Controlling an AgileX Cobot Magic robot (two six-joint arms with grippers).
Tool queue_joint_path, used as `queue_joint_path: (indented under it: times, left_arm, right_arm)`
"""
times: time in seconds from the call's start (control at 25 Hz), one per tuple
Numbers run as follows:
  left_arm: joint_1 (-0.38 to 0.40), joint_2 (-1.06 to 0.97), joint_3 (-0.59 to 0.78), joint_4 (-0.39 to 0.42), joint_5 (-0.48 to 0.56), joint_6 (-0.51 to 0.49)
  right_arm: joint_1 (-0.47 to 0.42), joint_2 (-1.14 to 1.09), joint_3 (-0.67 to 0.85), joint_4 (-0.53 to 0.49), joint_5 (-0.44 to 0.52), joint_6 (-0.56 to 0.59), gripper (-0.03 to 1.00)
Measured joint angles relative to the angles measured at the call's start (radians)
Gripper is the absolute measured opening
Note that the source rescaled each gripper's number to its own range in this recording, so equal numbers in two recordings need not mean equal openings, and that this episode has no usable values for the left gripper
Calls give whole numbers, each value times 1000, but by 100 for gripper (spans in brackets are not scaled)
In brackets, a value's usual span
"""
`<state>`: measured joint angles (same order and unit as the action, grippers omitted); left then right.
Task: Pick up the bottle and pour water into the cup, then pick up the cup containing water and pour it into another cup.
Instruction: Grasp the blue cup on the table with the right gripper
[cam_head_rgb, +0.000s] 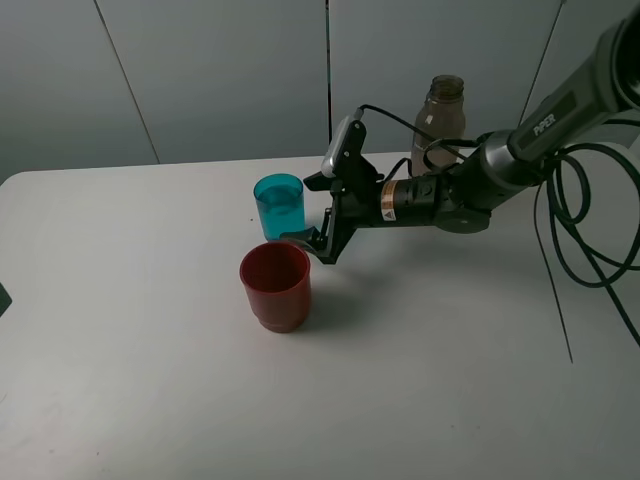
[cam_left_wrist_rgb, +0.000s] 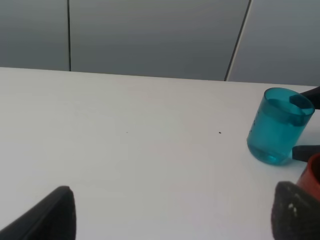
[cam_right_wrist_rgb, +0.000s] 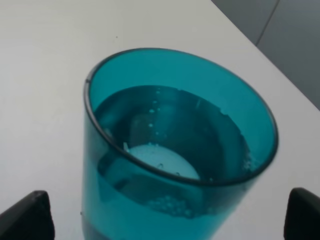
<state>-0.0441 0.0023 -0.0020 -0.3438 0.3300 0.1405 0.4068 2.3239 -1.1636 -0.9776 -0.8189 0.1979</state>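
The bottle stands upright at the back of the tabletop, behind my right arm. The teal cup already has water in it; I see the level and small bubbles through its wall. So I judge the first pour done, and the step in hand is taking hold of that cup.

My right hand lies on its side just beside the cup, fingers spread as wide as they go and holding nothing. In the right wrist view the cup fills the space ahead of the two fingertips. I cannot tell whether its wall is between them yet or just short of them.

My left hand sits some way above the bare tabletop, well apart from the cups, also wide and empty.

The red cup stands close in front of the teal one, right by my lower finger.

Next I need to ease the right hand forward until the teal cup sits squarely between the fingers, without nudging the red cup. Then I close gently on the mid-wall, lift it level so nothing spills, carry it over the red cup and tip slowly.
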Motion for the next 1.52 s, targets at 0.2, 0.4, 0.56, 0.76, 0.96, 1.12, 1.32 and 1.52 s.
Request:
queue_joint_path:
  times: [0.2, 0.4, 0.56, 0.76, 0.96, 1.12, 1.32, 1.52]
  left_arm:
    - [0, 0, 0, 0, 0, 0]
    - [0, 0, 0, 0, 0, 4]
    - [0, 0, 0, 0, 0, 2]
    - [0, 0, 0, 0, 0, 2]
    - [0, 0, 0, 0, 0, 2]
    - [0, 0, 0, 0, 0, 2]
    - [0, 0, 0, 0, 0, 2]
    - [0, 0, 0, 0, 0, 2]
  right_arm:
    - [18, 23, -35, 18, 12, -2, 100]
    - [22, 36, -70, 23, 17, 4, 100]
    - [37, 51, -88, 27, 17, 7, 100]
    - [59, 66, -101, 29, 32, 18, 100]
    - [82, 91, -137, 55, 37, 20, 100]
    - [91, 114, -158, 73, 42, 20, 100]
    - [91, 116, -181, 77, 46, 21, 100]
    - [92, 116, -199, 84, 52, 22, 6]
